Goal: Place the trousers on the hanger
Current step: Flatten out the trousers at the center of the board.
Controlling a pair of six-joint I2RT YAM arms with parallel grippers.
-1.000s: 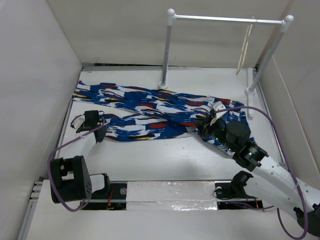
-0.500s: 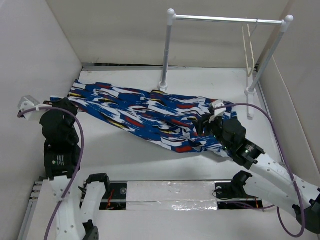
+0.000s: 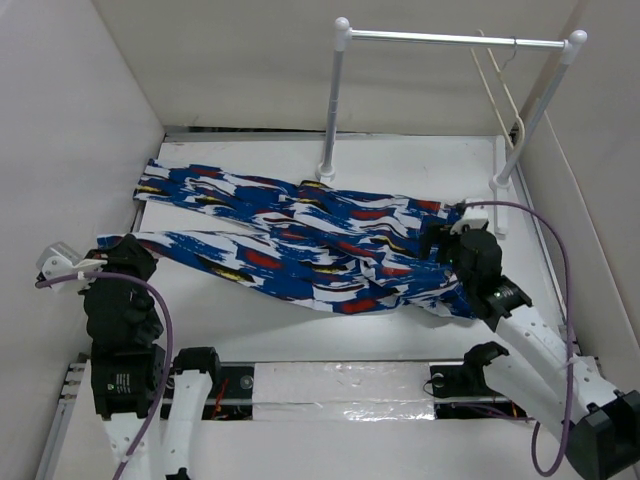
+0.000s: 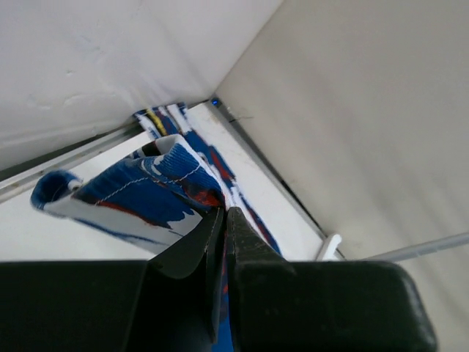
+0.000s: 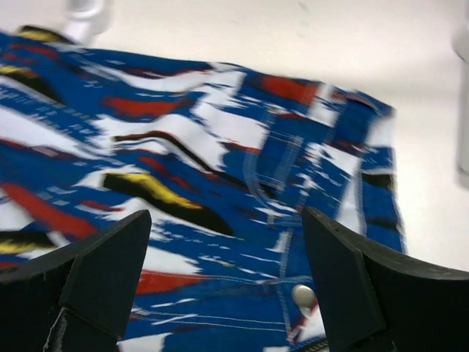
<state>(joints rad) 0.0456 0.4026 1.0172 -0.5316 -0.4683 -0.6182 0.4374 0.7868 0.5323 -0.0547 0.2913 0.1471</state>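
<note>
The trousers (image 3: 300, 235) lay crumpled across the bench (image 3: 300, 330), from the far-left corner to the right edge. The left gripper (image 4: 223, 214) was clamped on a leg hem, holding it raised near the left edge. The right gripper (image 5: 226, 220) hovered over the waist end near the right edge, its fingers (image 5: 110, 271) spread wide and grasping nothing; a button (image 5: 300, 295) showed below it. The hanger (image 3: 500, 90) hung tilted from the rack (image 3: 430, 39) at the far-right corner, well apart from the trousers.
</note>
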